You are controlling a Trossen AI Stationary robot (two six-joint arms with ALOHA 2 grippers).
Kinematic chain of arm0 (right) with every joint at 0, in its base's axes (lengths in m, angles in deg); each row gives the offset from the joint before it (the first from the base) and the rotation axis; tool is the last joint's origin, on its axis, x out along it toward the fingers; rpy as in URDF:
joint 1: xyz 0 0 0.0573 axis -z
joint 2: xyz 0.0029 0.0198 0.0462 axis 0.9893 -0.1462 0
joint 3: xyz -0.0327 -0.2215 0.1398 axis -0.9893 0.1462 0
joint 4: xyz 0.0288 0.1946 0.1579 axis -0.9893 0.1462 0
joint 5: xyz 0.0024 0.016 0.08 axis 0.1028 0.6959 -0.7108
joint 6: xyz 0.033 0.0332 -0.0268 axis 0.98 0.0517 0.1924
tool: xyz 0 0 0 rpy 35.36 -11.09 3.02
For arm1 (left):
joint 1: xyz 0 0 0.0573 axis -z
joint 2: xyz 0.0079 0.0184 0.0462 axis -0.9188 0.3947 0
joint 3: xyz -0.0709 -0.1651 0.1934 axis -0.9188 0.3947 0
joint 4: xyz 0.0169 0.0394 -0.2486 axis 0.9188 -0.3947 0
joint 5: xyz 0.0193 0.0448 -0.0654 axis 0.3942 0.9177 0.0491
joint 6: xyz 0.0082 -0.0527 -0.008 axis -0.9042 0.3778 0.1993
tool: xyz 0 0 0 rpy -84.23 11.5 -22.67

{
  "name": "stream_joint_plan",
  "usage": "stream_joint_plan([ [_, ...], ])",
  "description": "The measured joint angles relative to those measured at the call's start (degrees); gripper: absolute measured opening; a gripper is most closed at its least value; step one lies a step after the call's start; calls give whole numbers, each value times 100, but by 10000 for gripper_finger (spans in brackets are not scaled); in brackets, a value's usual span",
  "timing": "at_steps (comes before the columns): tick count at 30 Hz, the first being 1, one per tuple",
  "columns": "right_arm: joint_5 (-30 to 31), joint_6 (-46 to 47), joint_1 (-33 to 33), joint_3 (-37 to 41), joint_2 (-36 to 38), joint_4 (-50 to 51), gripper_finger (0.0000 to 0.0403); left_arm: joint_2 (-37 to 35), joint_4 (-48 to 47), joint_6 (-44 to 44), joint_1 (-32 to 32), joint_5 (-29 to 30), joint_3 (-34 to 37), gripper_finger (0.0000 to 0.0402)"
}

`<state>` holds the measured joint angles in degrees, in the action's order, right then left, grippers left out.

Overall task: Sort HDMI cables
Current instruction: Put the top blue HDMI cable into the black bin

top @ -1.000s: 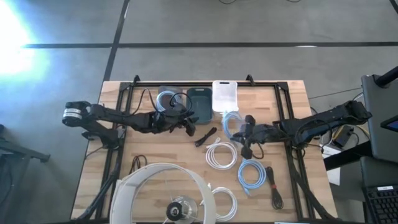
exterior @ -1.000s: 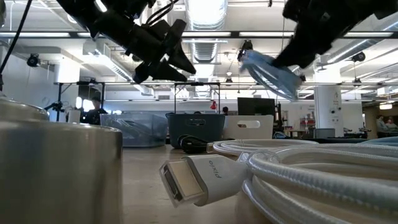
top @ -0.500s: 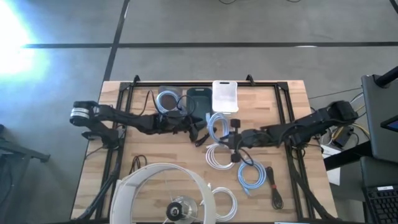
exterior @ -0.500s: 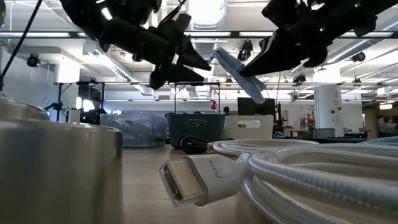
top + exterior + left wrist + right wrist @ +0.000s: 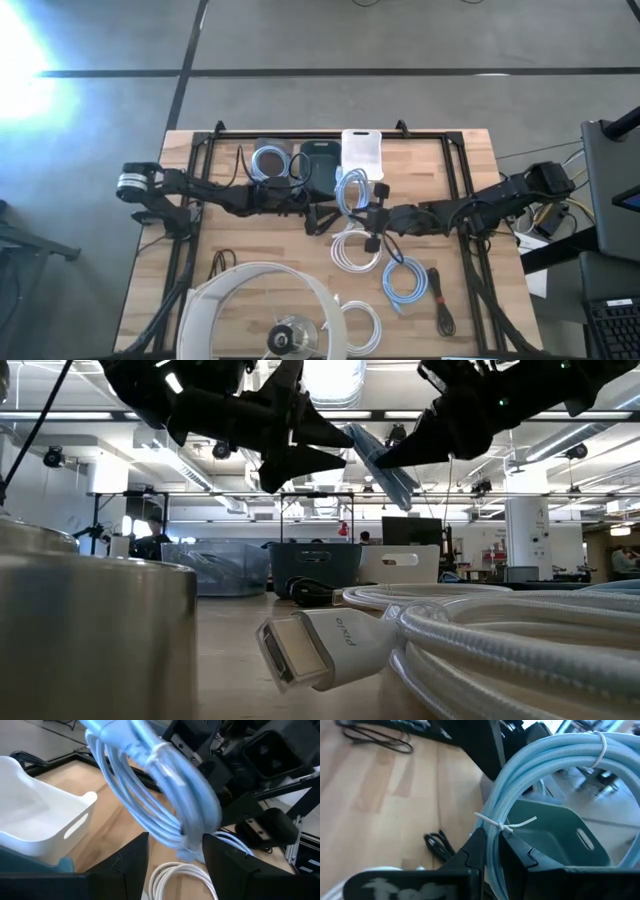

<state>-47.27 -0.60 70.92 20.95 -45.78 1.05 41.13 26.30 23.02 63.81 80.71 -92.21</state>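
My right gripper [image 5: 364, 210] is shut on a light blue HDMI cable coil [image 5: 350, 192], held in the air over the table's middle, just in front of the white bin [image 5: 362, 155]. The coil also shows in the low view [image 5: 375, 455]. My left gripper [image 5: 323, 215] is open right next to it. In the left wrist view its two fingers [image 5: 131, 862] stand on either side of the coil's lower end [image 5: 186, 845]; I cannot tell whether they touch it. A teal bin [image 5: 322, 160] and a grey bin [image 5: 268, 160] holding a blue coil stand at the far side. My right gripper pinches several strands of the light blue coil between its two fingers, just below a white zip tie [image 5: 495, 822]. The fingers come about level from the table's right and lie across the strands. The coil is lifted clear of the table, its loop standing past the fingertips.
On the table lie a white coil [image 5: 355, 250], a light blue coil [image 5: 405, 280], a black cable [image 5: 440, 312], another white coil [image 5: 362, 325] and a thin black cable [image 5: 222, 262]. A large round white ring [image 5: 250, 305] stands at the near edge.
My right gripper has carried the light blue coil toward the table's left, clear of the table. My left gripper has gone toward the table's right, toward the coil, and now stands open around the coil's lower end.
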Motion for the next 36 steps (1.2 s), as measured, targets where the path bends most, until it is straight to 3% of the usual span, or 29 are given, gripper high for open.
stream_joint_plan([
  [5,-249,-16,3,0,-22,-167,34,47,150,-75,11,-82,0,188],
  [9,-293,-18,17,0,-24,-178,34,160,480,-307,27,-504,2,188],
  [23,-355,73,18,0,-33,-172,34,313,752,-1205,85,-783,-9,188],
  [31,-384,172,15,0,-33,-208,34,313,750,-1759,224,-743,-4,188],
  [36,-727,289,28,0,-33,-449,34,316,1007,-1796,232,-662,0,188],
])
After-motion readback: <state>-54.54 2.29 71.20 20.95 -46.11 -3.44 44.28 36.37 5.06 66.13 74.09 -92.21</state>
